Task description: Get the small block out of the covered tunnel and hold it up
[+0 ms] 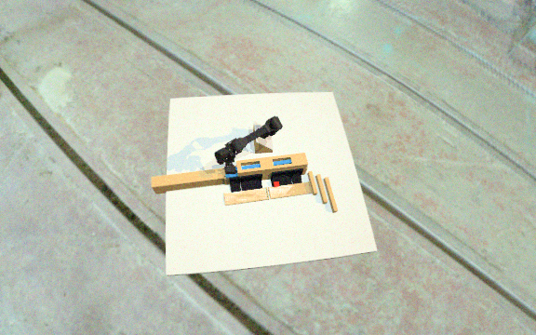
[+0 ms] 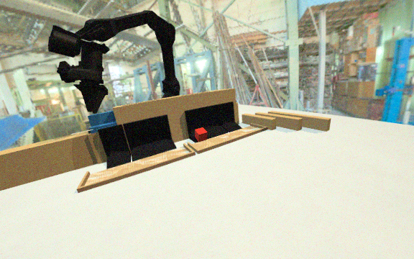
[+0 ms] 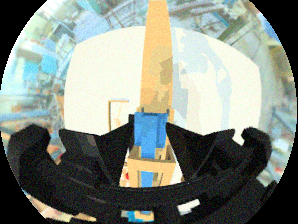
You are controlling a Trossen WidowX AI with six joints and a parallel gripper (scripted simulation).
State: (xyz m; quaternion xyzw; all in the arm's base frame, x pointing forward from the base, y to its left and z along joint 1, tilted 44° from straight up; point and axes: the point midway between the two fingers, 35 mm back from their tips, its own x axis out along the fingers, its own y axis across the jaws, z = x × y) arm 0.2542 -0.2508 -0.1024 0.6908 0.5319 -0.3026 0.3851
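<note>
Looks past sliding, into pickup. Hovering over blue handle (image 1: 232,175) (image 2: 102,121) (image 3: 150,125) with gripper (image 1: 231,170) (image 2: 93,111) (image 3: 149,124) partly spread, empty. Next: cross to red block (image 1: 276,184) (image 2: 200,134) (image 3: 127,176) on black ramp (image 1: 291,178) (image 2: 215,129), straddle, pinch, lift.

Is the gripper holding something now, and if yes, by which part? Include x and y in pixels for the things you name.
Nothing is held: the gripper (image 1: 231,170) (image 2: 92,111) (image 3: 149,124) is partly open above the blue piece (image 1: 232,176) (image 2: 102,121) (image 3: 149,134).

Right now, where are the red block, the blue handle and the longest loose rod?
Red block (image 1: 275,184) (image 2: 200,134): top view, its upper face; exterior view, its body.
Blue handle (image 2: 102,121) (image 3: 150,129): exterior view, its side; wrist view, its top.
Longest loose rod (image 1: 330,194): top view, its upper face near mid-length.
</note>
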